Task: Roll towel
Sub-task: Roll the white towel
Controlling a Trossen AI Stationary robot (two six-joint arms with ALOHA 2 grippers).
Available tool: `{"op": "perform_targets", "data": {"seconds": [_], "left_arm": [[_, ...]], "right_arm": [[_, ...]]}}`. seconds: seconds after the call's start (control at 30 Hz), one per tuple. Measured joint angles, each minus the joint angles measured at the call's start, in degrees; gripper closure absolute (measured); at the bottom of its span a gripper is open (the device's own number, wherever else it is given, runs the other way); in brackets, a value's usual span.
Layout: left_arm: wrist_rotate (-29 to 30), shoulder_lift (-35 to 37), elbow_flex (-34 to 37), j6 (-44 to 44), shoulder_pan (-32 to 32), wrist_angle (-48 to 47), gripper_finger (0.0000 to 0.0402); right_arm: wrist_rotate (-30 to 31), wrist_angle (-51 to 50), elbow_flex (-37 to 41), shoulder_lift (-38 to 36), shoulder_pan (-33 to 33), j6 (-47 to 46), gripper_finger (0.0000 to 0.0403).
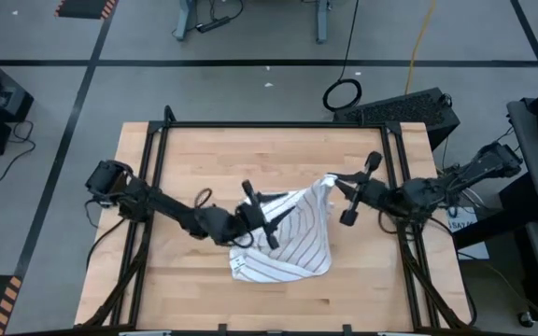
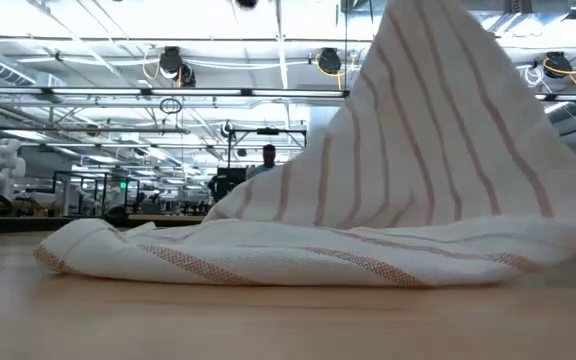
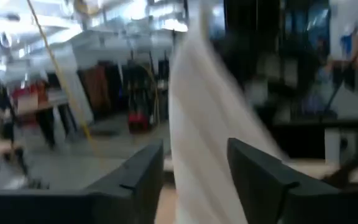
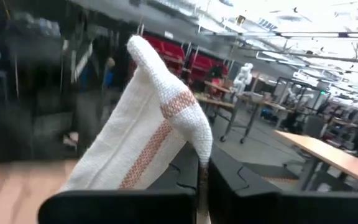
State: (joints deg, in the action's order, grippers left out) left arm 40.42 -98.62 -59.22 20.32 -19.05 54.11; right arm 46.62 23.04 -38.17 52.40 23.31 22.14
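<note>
The towel, white with narrow stripes, lies bunched at the middle of the wooden table. Its far right part is drawn up into a peak, while its lower part rests on the table. My right gripper is shut on that raised part. My left gripper reaches in from the table's left, raised and about level. In the left wrist view its fingers stand apart, with the hanging cloth running beyond them. My right gripper pinches the towel's raised part between its two shut fingers, coming about level from the table's right. A rounded tip of cloth stands out past the fingertips. The cloth hangs down from the hold to the table. My left gripper has the cloth ahead of its open fingers; I cannot tell whether they touch it.
A black frame runs along the table's far edge, with rails down both sides. Bare wood lies near the front edge and to the towel's left. Beyond the table is a room with benches and equipment.
</note>
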Motion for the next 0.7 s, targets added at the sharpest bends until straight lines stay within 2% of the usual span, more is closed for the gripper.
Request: {"op": "perform_targets", "data": {"seconds": [0.13, 0.23, 0.33, 0.63, 0.7], "left_arm": [[-5.11, 1.22, -3.43, 1.17, 1.83, -2.48, 0.0165], [-5.92, 1.19, -5.92, 0.60, 2.96, -6.69, 0.0136], [-6.13, 1.19, -7.47, -4.05, 4.32, -12.91, 0.0119], [-9.30, 1.10, -7.73, -9.88, 7.36, -15.00, 0.0122], [-14.13, 1.10, -7.73, -9.99, 8.79, -15.21, 0.0143]], "right_arm": [[0.08, 0.67, 0.00, 3.42, -1.39, -0.02, 0.0399], [0.10, 2.68, 0.04, 5.53, -2.37, -0.01, 0.0399], [0.09, 4.15, 0.04, 6.85, -3.25, 0.59, 0.0399], [0.07, 6.00, 0.04, 8.70, -5.15, 1.29, 0.0399], [-0.08, 5.97, 0.04, 9.09, -5.31, 1.26, 0.0399]]}}
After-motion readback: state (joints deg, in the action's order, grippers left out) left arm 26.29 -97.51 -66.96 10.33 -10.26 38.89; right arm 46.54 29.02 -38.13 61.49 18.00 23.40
